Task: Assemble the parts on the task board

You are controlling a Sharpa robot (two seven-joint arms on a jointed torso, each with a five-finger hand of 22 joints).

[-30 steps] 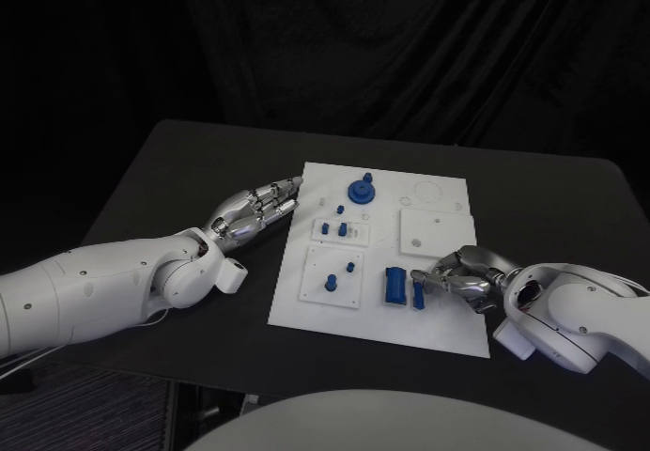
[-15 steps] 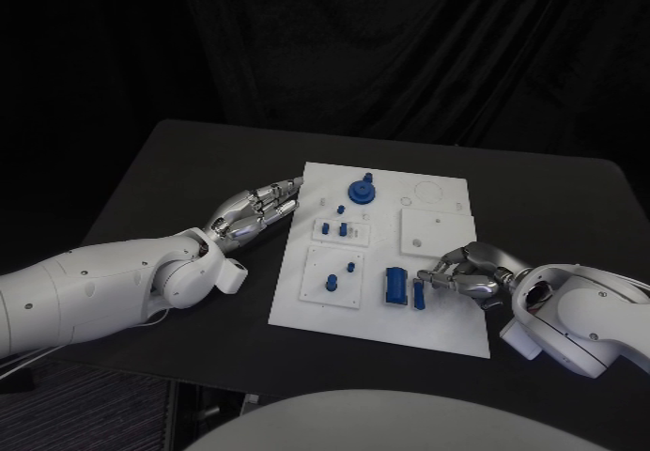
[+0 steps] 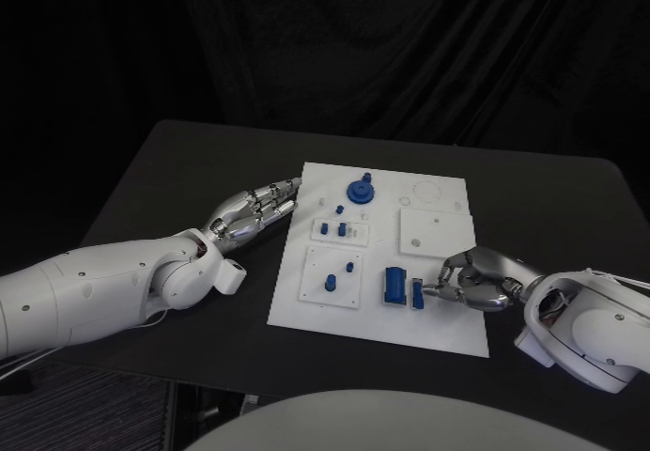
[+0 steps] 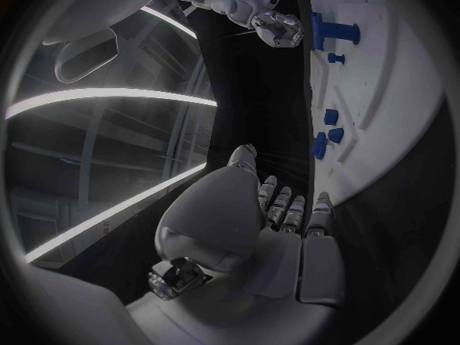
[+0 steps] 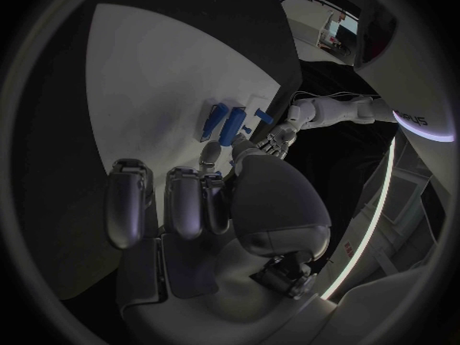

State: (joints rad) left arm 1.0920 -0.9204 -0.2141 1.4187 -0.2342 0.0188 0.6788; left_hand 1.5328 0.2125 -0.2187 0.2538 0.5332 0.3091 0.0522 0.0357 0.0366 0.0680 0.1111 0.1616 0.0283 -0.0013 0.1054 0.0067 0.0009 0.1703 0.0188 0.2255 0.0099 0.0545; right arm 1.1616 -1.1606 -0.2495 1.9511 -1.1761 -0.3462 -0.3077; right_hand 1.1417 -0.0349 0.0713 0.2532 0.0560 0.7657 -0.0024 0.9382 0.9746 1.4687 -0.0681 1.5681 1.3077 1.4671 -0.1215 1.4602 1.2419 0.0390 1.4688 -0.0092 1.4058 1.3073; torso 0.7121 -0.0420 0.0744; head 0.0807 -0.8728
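Right wrist view: right hand (image 5: 230, 199) fingertips beside two blue parts (image 5: 222, 124).

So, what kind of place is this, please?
Probably a robotics test lab: a white task board with small blue parts on a black table, dark curtains behind, and the left robot hand beside the board, the right one over it.

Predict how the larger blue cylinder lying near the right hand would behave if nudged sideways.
The larger blue cylinder lies on its side in a rectangular holder on the task board, so it would probably stay put. It looks like rigid plastic, likely light. The right hand, fingertips beside it, could easily nudge it.
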